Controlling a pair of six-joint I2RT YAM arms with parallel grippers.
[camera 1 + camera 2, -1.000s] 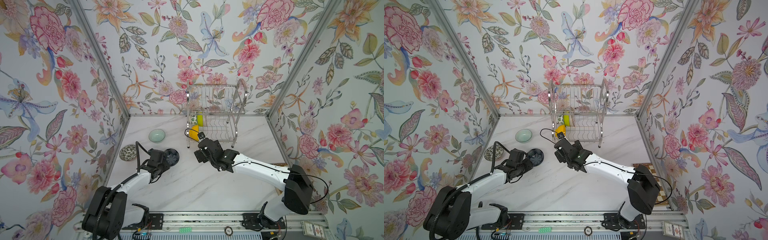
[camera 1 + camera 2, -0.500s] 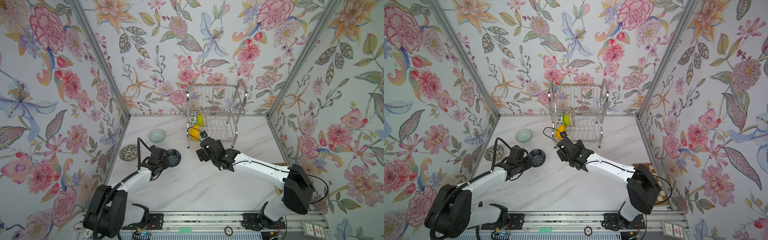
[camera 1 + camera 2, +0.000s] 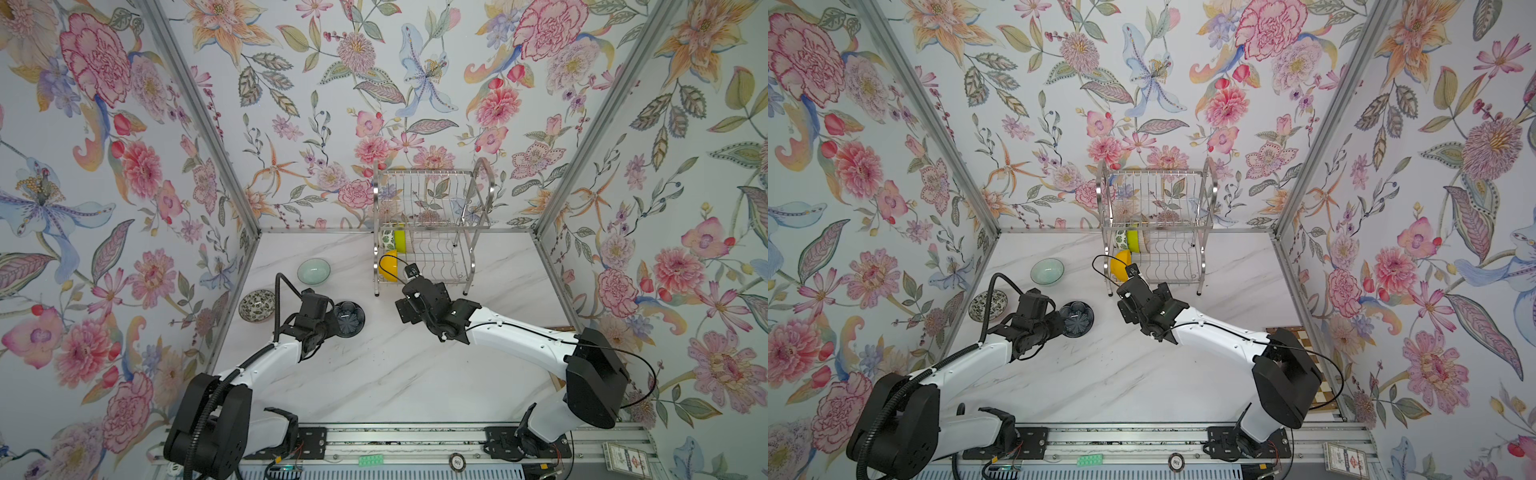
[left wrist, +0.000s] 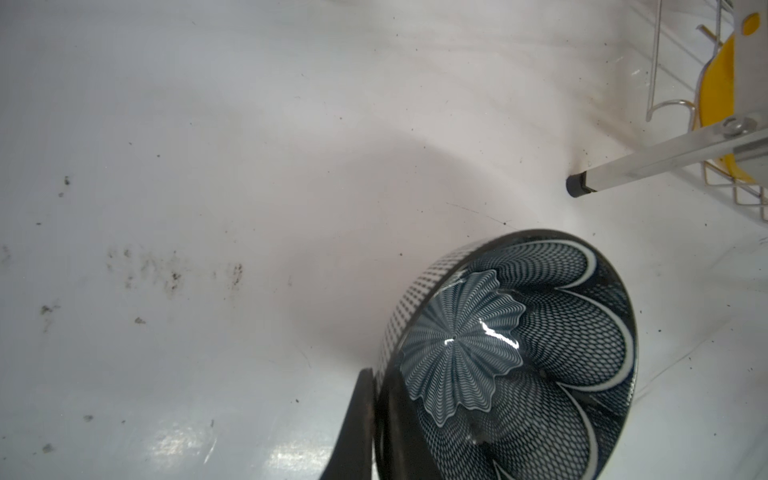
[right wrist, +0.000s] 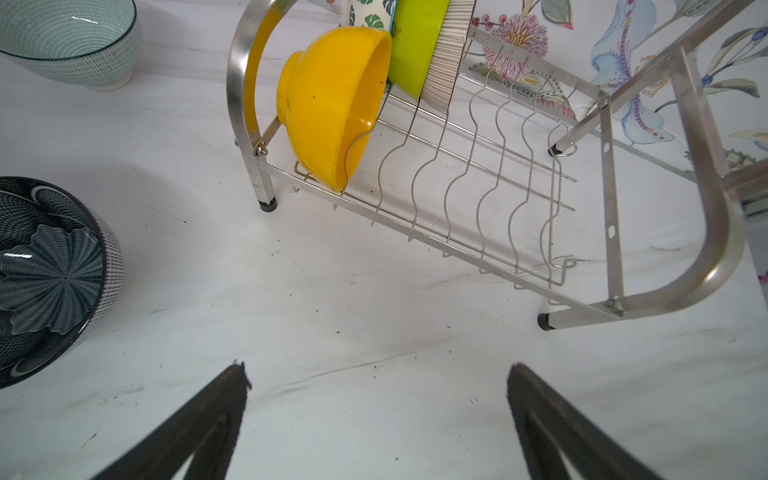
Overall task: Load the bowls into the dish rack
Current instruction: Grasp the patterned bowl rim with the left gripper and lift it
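Note:
The dish rack (image 3: 432, 195) (image 3: 1158, 195) (image 5: 503, 195) stands at the back of the table. On its lower tier are an orange-yellow bowl (image 3: 388, 264) (image 5: 332, 104), a lime green bowl (image 3: 400, 241) (image 5: 415, 45), a green-leaf white bowl (image 3: 387, 239) and a pink striped bowl (image 5: 449, 50). My left gripper (image 4: 376, 399) is shut on the rim of the dark navy flower bowl (image 3: 348, 319) (image 3: 1076, 319) (image 4: 511, 353), one finger inside and one outside. My right gripper (image 5: 376, 370) is open and empty above the table in front of the rack.
A pale celadon bowl (image 3: 313, 271) (image 5: 66, 37) and a black-white speckled bowl (image 3: 257, 305) sit on the table by the left wall. A wooden chessboard (image 3: 1304, 345) lies at the right edge. Floral walls close in three sides.
My left gripper has shut on the navy bowl's rim after reaching a little toward it. The right gripper has hardly moved and stays open.

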